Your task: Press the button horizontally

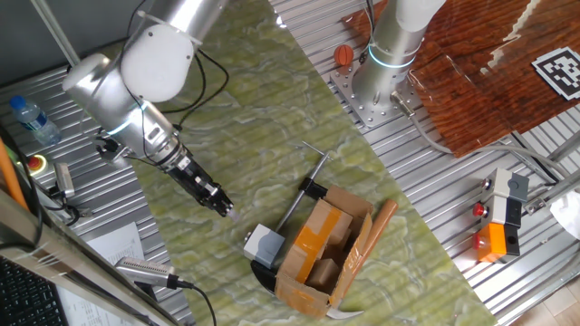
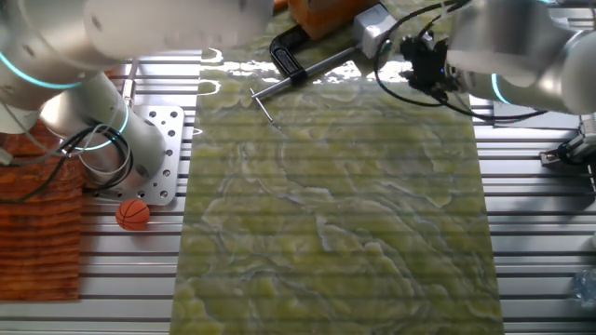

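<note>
We see the gripper [image 1: 228,211] low over the green mat [image 1: 272,118], tip aimed down-right at the button [image 1: 263,243], near it but apart, a strip of mat between them. Cannot tell whether the fingers are parted or closed: tip too small in one fixed view, blurred and hidden by cables in the other fixed view [image 2: 396,42].

Button: small light grey cube with a white face, beside a black handle, well inside the mat. It is roughly cubic, so we find no clear long axis. The white face appears to turn left, toward the gripper; we cannot be sure. In the other fixed view it sits at the top edge [image 2: 370,28], just beside the arm's wrist.

The button touches, or sits just beside, the left side of the open cardboard box [image 1: 328,249]. A black clamp [image 1: 308,190] with a long metal bar runs along the box's upper-left side; in the other view its bar lies diagonally on the mat [image 2: 303,63].

Further out: a second arm's base [image 1: 385,63] on a metal plate, a small orange ball [image 1: 343,55] beside it. Orange-and-black units with red lights [image 1: 498,222] sit well apart on the right. A water bottle [image 1: 32,118] and a round red button with yellow rim [image 1: 36,164] sit at far left.
</note>
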Action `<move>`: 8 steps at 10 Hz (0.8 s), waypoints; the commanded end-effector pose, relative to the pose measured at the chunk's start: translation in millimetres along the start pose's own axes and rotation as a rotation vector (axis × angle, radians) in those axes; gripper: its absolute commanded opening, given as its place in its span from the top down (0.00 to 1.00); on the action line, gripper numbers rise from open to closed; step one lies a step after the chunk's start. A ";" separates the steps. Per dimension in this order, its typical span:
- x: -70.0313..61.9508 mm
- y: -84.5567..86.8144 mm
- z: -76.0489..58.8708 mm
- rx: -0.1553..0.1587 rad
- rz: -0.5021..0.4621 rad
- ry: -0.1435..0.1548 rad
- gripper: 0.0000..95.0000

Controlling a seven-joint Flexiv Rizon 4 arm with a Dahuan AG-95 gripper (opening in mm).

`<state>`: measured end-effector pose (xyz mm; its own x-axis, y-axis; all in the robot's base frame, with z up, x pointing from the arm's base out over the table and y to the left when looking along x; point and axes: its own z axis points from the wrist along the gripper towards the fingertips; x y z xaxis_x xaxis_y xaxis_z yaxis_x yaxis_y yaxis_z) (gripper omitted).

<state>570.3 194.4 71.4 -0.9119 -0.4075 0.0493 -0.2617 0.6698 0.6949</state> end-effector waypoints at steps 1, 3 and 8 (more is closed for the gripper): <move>-1.2 9.8 7.9 0.000 0.001 -0.019 0.40; -5.6 15.3 8.2 -0.001 0.008 -0.018 0.40; -16.7 14.1 9.3 0.008 0.015 -0.015 0.40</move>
<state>582.3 216.0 72.5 -0.9194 -0.3900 0.0517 -0.2506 0.6818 0.6873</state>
